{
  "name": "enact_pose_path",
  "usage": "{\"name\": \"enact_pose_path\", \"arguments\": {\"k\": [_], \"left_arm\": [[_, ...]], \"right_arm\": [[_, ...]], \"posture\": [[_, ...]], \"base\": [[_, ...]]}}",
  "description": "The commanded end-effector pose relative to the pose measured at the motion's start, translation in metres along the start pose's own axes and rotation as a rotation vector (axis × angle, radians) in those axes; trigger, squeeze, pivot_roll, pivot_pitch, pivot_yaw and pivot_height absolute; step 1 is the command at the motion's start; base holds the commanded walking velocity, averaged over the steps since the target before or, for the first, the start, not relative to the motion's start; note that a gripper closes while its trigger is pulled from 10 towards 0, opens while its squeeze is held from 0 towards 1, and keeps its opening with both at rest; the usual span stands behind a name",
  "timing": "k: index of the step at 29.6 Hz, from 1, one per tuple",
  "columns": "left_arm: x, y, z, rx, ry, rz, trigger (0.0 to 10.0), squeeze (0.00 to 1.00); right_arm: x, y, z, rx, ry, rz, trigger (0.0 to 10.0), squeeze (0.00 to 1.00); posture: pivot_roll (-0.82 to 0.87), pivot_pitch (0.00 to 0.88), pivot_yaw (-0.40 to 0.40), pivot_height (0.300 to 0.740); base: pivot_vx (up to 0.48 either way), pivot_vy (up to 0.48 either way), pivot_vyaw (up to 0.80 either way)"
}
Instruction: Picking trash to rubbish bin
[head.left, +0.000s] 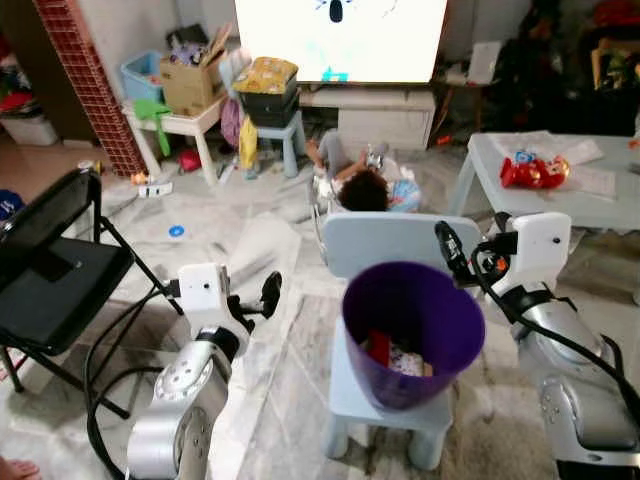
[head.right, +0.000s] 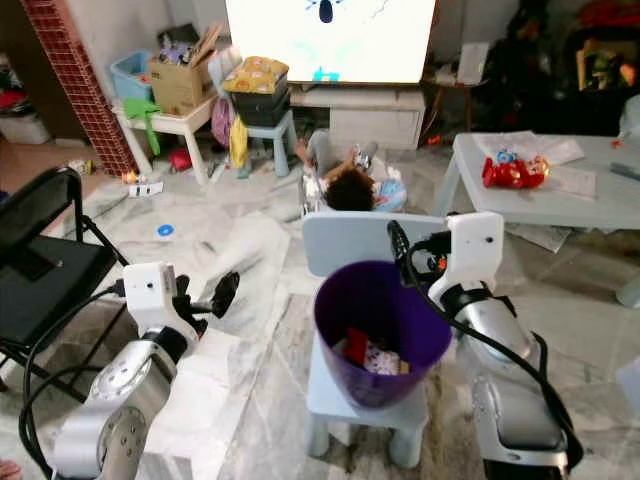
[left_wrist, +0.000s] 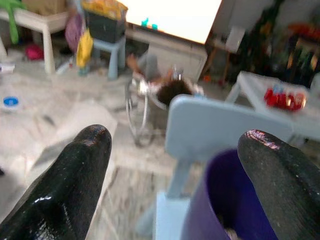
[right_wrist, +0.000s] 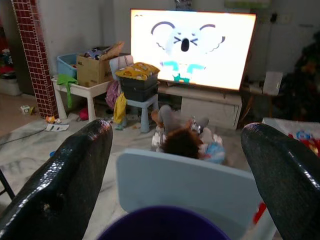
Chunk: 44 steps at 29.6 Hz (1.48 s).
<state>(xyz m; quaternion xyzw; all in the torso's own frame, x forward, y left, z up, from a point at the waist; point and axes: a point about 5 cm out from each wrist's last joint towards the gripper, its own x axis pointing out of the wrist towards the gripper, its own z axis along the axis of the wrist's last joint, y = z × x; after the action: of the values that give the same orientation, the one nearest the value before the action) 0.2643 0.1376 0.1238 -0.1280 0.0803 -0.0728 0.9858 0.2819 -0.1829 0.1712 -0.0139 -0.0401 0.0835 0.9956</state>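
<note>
A purple rubbish bin (head.left: 452, 345) stands on the seat of a small light-blue chair (head.left: 385, 243) in front of me. Red and white bits of trash (head.left: 392, 355) lie in its bottom. My left gripper (head.left: 268, 293) is open and holds nothing, hovering left of the bin at about rim height. My right gripper (head.left: 449, 250) is open too, just above the bin's right rim. In the left wrist view the fingers (left_wrist: 80, 170) frame the chair back and the bin's edge (left_wrist: 220, 200). On the grey table (head.left: 600, 205) to the right lies a red toy (head.left: 533, 172).
A black folding chair (head.left: 50, 270) stands close on my left, with cables on the marble floor. A child reclines in a low rocker seat behind the blue chair, facing a lit TV (head.left: 340, 40). Small tables with boxes (head.left: 190, 80) line the back left.
</note>
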Motion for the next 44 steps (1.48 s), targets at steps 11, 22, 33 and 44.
{"name": "enact_pose_path", "arguments": {"k": [11,22,33,44], "left_arm": [[0.0002,0.0048,-0.0003,-0.005,-0.007,0.022,10.0,0.00],[0.0009,0.0035,-0.0010,-0.010,-0.008,0.023,10.0,0.00],[0.0005,0.0023,-0.0017,-0.035,-0.010,0.018,10.0,0.00],[-0.0005,0.0027,-0.0021,-0.054,-0.003,0.022,10.0,0.00]], "right_arm": [[0.0054,0.0068,0.0068,-0.005,-0.025,0.029,10.0,0.00],[0.0061,0.0069,0.0072,-0.011,-0.018,0.031,10.0,0.00],[0.0060,0.0070,0.0072,-0.015,-0.012,0.034,10.0,0.00],[0.0043,0.0066,0.0072,-0.017,-0.006,0.035,10.0,0.00]], "posture": [[0.01,0.000,-0.029,0.740],[0.01,0.003,-0.035,0.740],[0.00,0.012,-0.040,0.740],[0.00,0.024,-0.042,0.740]], "base": [[0.000,0.000,0.00],[0.000,0.000,-0.62],[0.000,0.000,-0.80],[0.000,0.000,-0.80]]}}
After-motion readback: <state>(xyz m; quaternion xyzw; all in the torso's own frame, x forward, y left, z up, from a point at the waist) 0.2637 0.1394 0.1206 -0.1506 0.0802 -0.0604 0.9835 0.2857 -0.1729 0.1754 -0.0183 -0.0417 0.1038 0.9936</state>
